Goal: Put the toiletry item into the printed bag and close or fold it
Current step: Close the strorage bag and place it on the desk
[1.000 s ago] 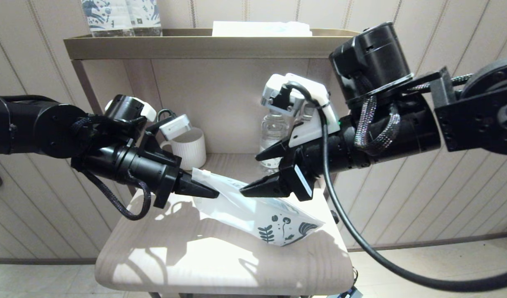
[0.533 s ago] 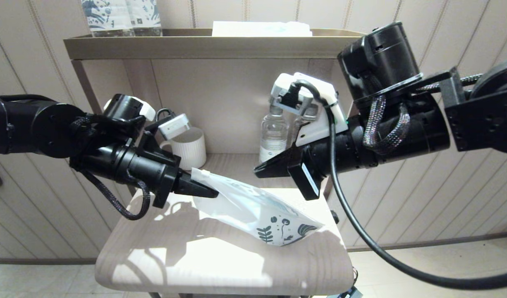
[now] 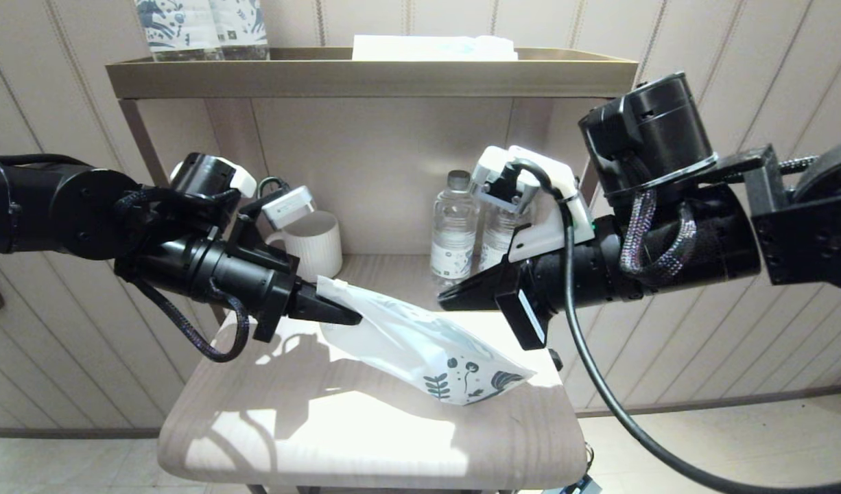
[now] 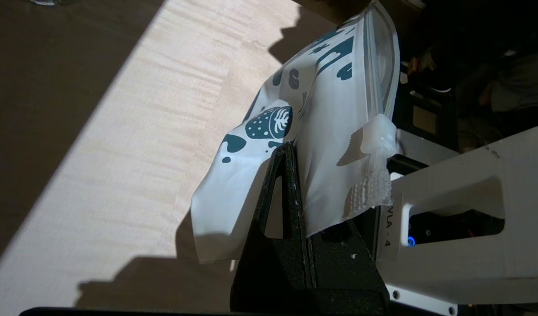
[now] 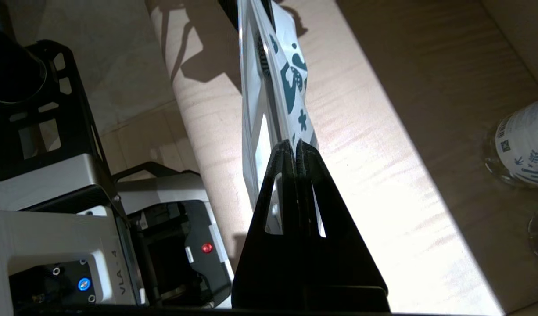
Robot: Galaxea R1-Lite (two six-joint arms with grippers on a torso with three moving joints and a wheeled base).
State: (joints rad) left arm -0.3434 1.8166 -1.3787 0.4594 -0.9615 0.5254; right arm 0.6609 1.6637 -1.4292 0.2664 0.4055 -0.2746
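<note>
The printed bag [image 3: 420, 346] is a white pouch hanging slanted, its teal leaf-print end resting on the small wooden table [image 3: 365, 446]. My left gripper [image 3: 352, 318] is shut on the bag's upper left corner and holds it up. In the left wrist view the black fingers [image 4: 277, 197] pinch the bag [image 4: 330, 131] near its clear zip strip. My right gripper [image 3: 442, 300] is shut with nothing in it, hovering just above the bag's upper edge. In the right wrist view its closed tips [image 5: 295, 144] point at the bag [image 5: 291, 74] edge-on. The toiletry item is out of view.
A white ribbed mug [image 3: 314, 243] stands at the back left of the table. Two water bottles [image 3: 455, 233] stand at the back right, one showing in the right wrist view [image 5: 521, 145]. The shelf above carries blue-patterned packs [image 3: 201, 27] and a white folded item [image 3: 434, 48].
The right gripper was open around the bag's upper edge, then shut and drew back to the right, off the bag. The left gripper kept its hold.
</note>
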